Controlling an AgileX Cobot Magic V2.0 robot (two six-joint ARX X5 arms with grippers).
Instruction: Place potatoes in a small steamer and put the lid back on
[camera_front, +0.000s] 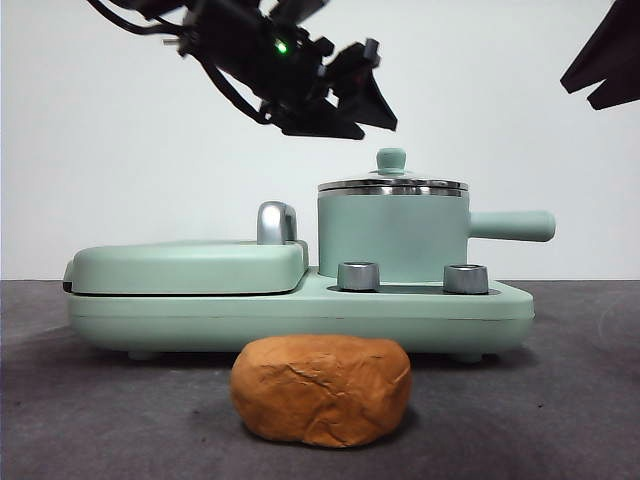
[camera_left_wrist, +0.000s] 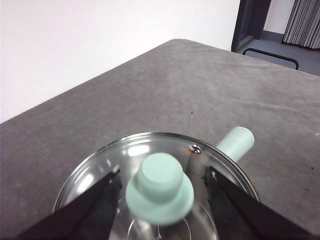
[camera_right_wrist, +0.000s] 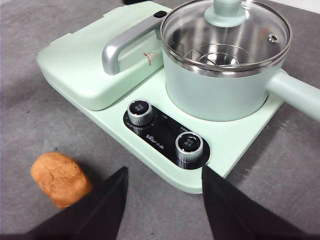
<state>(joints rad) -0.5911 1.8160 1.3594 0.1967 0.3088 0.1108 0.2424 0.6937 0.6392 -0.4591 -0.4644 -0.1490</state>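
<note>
Left wrist view shows the left gripper (camera_left_wrist: 162, 200) spread open with a jaw on each side of the mint knob of the lid (camera_left_wrist: 159, 187), which sits on the small steamer (camera_front: 393, 238), so that arm's clearly nearer. Right gripper (camera_right_wrist: 162, 200) hangs open and empty over the table. The potato (camera_front: 322, 389), a crackly orange-brown lump, lies long-axis sideways on the grey mat in front of the cooker base (camera_front: 300, 315).

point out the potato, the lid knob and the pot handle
potato (camera_front: 322, 389), front view, middle of its creased skin
lid knob (camera_left_wrist: 160, 187), left wrist view, top of the green knob
pot handle (camera_front: 512, 225), front view, midway along the stubby side handle
</note>
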